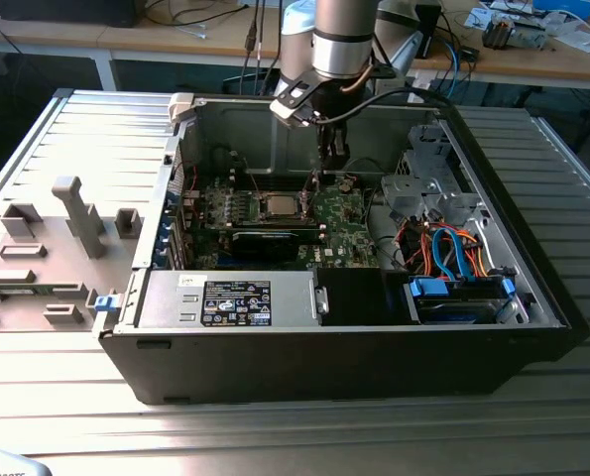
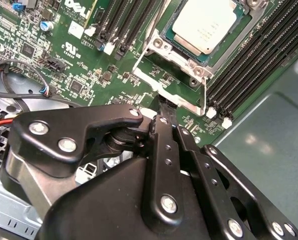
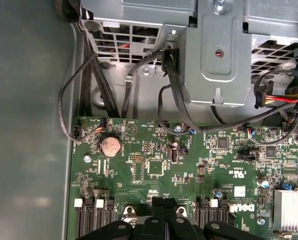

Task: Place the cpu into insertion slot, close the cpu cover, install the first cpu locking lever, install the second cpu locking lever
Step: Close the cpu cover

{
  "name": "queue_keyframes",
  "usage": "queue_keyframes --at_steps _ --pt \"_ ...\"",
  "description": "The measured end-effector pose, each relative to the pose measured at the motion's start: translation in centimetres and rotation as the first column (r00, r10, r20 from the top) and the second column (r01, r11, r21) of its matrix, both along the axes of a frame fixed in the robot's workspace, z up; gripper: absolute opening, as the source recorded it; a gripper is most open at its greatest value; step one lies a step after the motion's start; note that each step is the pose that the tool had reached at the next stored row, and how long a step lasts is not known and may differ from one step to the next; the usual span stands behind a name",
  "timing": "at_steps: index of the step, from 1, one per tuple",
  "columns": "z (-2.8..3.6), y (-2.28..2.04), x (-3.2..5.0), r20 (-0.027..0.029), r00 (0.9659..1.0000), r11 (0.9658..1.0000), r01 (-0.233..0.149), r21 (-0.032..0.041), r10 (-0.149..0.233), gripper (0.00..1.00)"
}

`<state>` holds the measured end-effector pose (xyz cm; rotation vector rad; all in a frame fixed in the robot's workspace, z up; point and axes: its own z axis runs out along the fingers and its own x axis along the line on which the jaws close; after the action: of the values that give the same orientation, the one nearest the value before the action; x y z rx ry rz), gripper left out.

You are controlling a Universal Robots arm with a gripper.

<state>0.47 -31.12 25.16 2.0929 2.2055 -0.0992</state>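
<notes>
The cpu [image 2: 205,24], a dull silver square, lies flat in the insertion slot on the green motherboard [image 2: 83,75]; the slot's contact field is hidden beneath it. The cpu cover [image 2: 181,56], a silver frame, stands open beside the chip. A thin wire lever [image 2: 205,97] runs along one side of the socket, and another [image 2: 142,47] stands at a slant on the other side. My gripper [image 2: 165,107] is shut, its black fingertips together at the socket bracket's edge. In the exterior view the gripper [image 1: 334,159] hangs just to the right of the cpu [image 1: 279,205].
Long black memory slots [image 2: 249,60] flank the socket. A grey drive cage [image 3: 224,55] with black cables lies beyond the board, and a coin battery [image 3: 110,146] sits on the board. The power supply [image 1: 230,300] and blue cables [image 1: 453,248] fill the case front. A grey tray with part holders lies to the exterior view's left.
</notes>
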Motion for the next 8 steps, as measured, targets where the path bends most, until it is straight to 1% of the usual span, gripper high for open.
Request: queue_keyframes --at_steps 8 --pt "-0.03 0.0 -0.3 0.0 1.0 1.0 0.0 0.0 0.0 0.11"
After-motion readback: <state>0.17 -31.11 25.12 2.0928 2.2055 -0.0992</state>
